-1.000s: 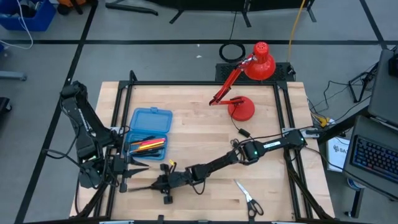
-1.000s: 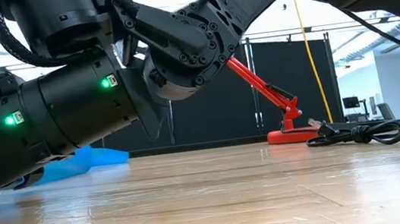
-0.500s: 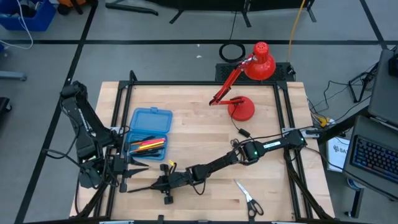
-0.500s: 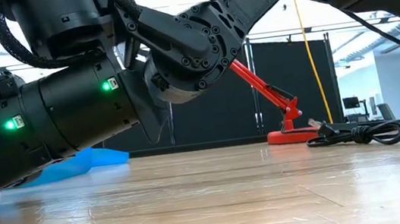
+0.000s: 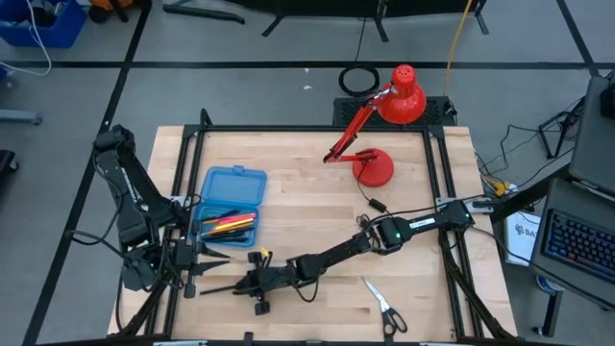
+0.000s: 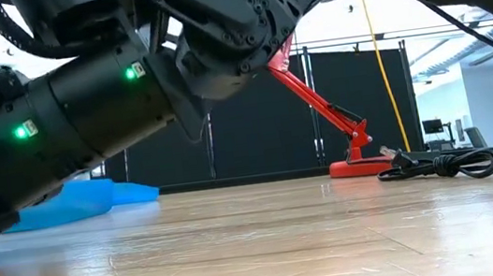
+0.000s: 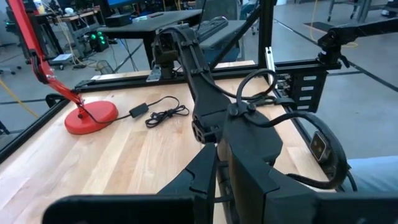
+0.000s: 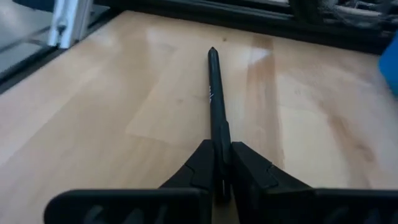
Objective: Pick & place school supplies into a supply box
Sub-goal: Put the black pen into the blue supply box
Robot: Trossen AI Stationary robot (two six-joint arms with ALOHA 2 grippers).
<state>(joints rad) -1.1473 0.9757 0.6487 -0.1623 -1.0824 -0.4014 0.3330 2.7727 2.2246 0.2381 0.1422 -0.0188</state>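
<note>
Stretched low across the lower middle of the high view, the right arm is extended from the right table edge toward the lower left, with its right gripper (image 5: 233, 286) held just above the wood. Its two dark fingers are pressed together on a slim black pen (image 8: 215, 106), which is pinched near its rear end and pointed straight ahead, off the table in the right wrist view. The left arm is folded at the left edge of the frame, and its left gripper (image 5: 197, 258) is hung just beside the box's near end; its fingers are slightly parted.

A flat box (image 5: 233, 187) of translucent blue plastic with rounded corners is seen lying open at the centre left of the high view, and thin red, orange, yellow and black pens (image 5: 229, 224) are laid lengthwise in its lower half. Small scissors (image 5: 384, 306) with black handles are lying on the pale planked table (image 5: 298, 207) at the lower right, well apart from the box. A glossy red lamp (image 5: 384, 115) is standing at the upper right.
</note>
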